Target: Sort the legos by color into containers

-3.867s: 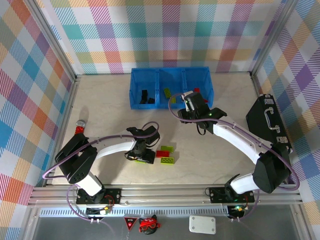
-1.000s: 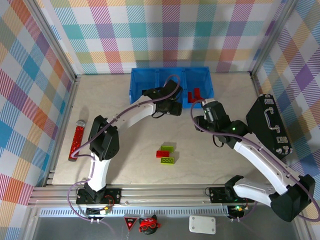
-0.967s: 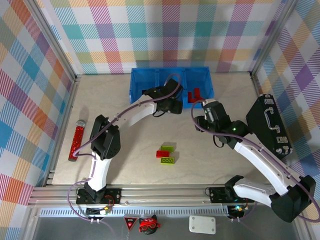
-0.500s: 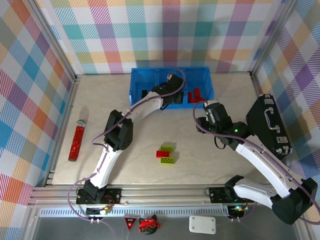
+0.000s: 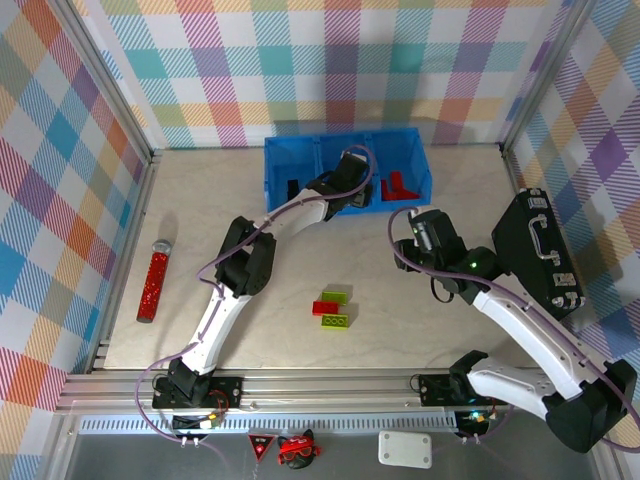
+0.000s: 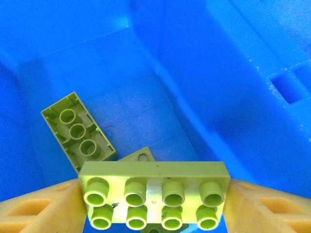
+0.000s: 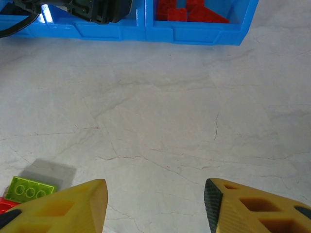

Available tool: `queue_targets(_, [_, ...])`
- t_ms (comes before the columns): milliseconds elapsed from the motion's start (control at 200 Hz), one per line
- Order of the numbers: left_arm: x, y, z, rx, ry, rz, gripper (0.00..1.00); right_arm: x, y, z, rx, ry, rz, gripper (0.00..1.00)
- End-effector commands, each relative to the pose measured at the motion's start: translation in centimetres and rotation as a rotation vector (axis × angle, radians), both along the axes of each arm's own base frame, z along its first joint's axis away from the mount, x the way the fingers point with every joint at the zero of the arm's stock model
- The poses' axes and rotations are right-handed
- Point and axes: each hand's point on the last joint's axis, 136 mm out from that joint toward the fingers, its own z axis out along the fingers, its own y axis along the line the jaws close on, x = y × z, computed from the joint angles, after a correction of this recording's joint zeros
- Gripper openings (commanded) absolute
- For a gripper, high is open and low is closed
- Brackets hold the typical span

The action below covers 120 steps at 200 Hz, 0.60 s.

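Observation:
My left gripper (image 5: pixel 352 192) hangs over the middle compartment of the blue containers (image 5: pixel 290 143). It is shut on a lime green lego (image 6: pixel 154 194), studs toward the camera, with a finger against each end. Below it another green lego (image 6: pixel 77 131) lies upside down on the compartment floor. Red legos (image 5: pixel 396 185) fill the right compartment and black ones (image 5: pixel 292 190) the left. On the table lie a green lego (image 5: pixel 336 296), a red one (image 5: pixel 324 307) and another green one (image 5: pixel 335 321). My right gripper (image 7: pixel 154 204) stands open over bare table, right of that green lego (image 7: pixel 30 188).
A red glittery cylinder (image 5: pixel 153 280) lies at the left of the table. A black case with a handle (image 5: pixel 540 250) stands at the right edge. Checked walls close in the back and sides. The blue bin's front wall (image 7: pixel 194 31) is ahead of my right gripper.
My left gripper has carried the green lego farther back and right, from over the table to over the middle compartment. The right arm has shifted toward the near side.

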Motion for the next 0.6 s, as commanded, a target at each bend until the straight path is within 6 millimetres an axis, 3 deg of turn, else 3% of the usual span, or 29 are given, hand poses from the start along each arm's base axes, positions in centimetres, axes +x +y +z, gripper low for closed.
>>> queue_targets(0, [1.4,-0.4,-0.1,-0.041,-0.051,-0.055,0.74,-0.6,-0.7,-0.5,0.005,0.016,-0.025,0.57])
queue_targets(190, [1.9,2.1,0.5,-0.040,-0.056,-0.011,0.83,-0.5,-0.6,-0.4,0.013,0.013,-0.028,0.57])
queue_targets(595, [-0.5,6.4,2.7,0.005,-0.068,0.051,0.84,0.6,0.7,-0.4,0.031,0.014,-0.004,0.57])
